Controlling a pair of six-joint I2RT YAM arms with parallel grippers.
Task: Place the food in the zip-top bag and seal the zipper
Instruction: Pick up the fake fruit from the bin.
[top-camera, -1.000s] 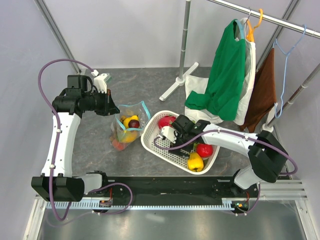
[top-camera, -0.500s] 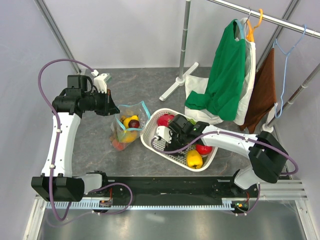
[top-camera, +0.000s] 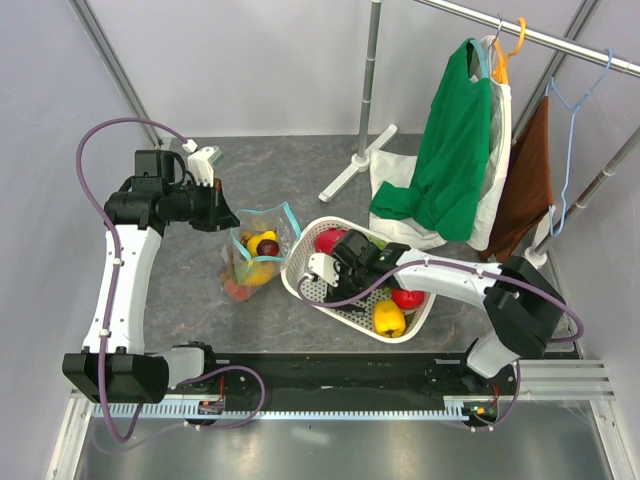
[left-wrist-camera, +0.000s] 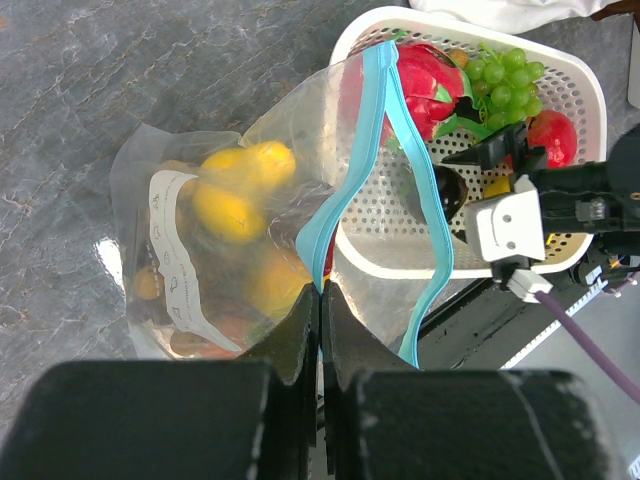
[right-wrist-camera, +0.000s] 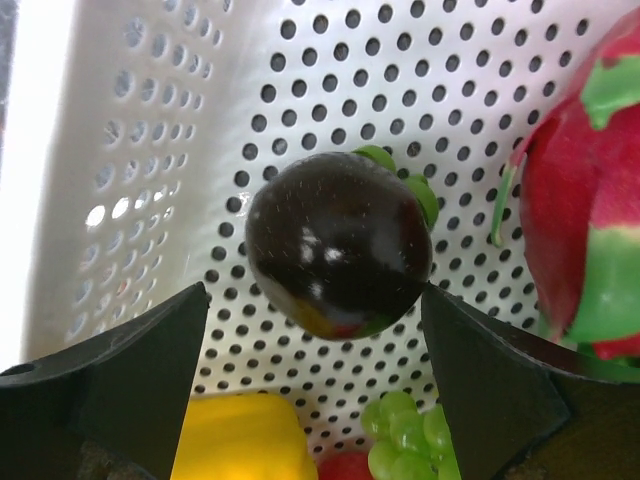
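The clear zip-top bag (top-camera: 255, 258) lies left of the white basket, with yellow and orange food (left-wrist-camera: 225, 210) inside. Its teal zipper (left-wrist-camera: 437, 215) gapes open in a loop. My left gripper (left-wrist-camera: 320, 290) is shut on the bag's mouth edge where the teal strip ends; it also shows in the top view (top-camera: 222, 215). My right gripper (right-wrist-camera: 315, 290) is open, low inside the basket, its fingers on either side of a dark purple round fruit (right-wrist-camera: 338, 255). The right finger sits at the fruit's edge and the left finger stands apart from it. In the top view it (top-camera: 325, 268) is at the basket's left end.
The white perforated basket (top-camera: 300, 262) also holds a red dragon fruit (right-wrist-camera: 590, 230), green grapes (left-wrist-camera: 505, 72), a yellow pepper (top-camera: 388, 318) and a red fruit (top-camera: 405, 297). A clothes rack with a green shirt (top-camera: 450, 150) stands at the back right, its foot (top-camera: 355, 160) behind the basket.
My right gripper has moved left along the basket, to its end nearest the bag. The left arm and the bag have not moved.
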